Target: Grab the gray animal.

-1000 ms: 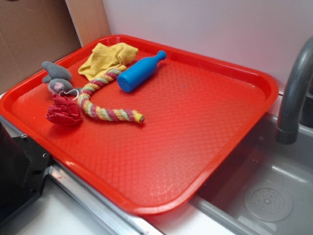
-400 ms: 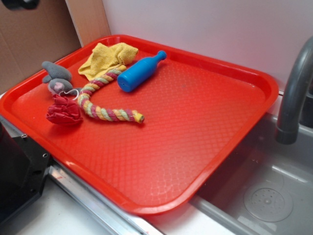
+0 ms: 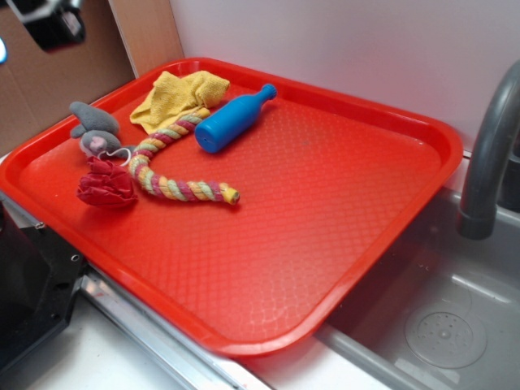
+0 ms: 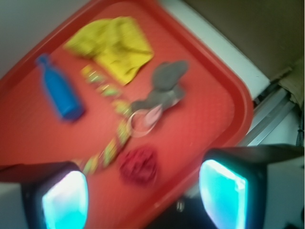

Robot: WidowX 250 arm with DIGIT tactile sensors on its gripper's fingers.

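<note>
In the exterior view the gripper point(image 3: 50, 24) hangs high above the red tray's point(image 3: 390, 122) far left corner; the gray animal point(image 3: 95, 130) lies below it, well apart, just beside the red cloth ball point(image 3: 106, 184) and the braided rope point(image 3: 175, 162). In the wrist view the gripper point(image 4: 143, 193) is spread wide and empty, the gray animal point(image 4: 164, 88) ahead of it, the red cloth ball point(image 4: 139, 164) nearer. A descent slightly short would likely pinch the ball or rope instead.
</note>
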